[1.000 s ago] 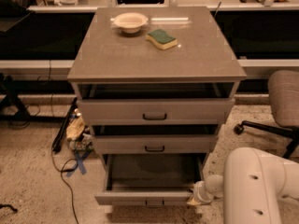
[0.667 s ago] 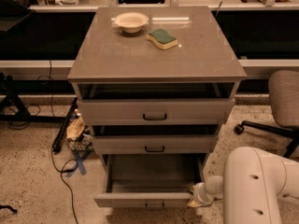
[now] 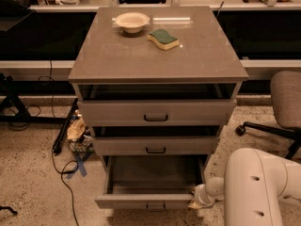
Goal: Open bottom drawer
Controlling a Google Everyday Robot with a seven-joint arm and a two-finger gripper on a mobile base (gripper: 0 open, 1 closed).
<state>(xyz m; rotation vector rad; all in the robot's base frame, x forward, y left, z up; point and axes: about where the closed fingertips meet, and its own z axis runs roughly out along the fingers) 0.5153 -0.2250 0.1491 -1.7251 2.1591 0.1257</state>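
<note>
Speckled floor [image 3: 28,182]; bottom drawer [image 3: 146,201] out; claw [image 3: 196,202] at its front corner

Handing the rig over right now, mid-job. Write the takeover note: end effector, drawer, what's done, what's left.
End effector: low, at the right front corner of the bottom drawer, beside the drawer front.
Bottom drawer: pulled well out, with its inside floor in view. The middle drawer and top drawer sit further back.
Cabinet top: a bowl and a sponge.
Done: the opening looks largely complete.
Left: probably confirm the drawer is out far enough, then back the arm away from that corner.
</note>
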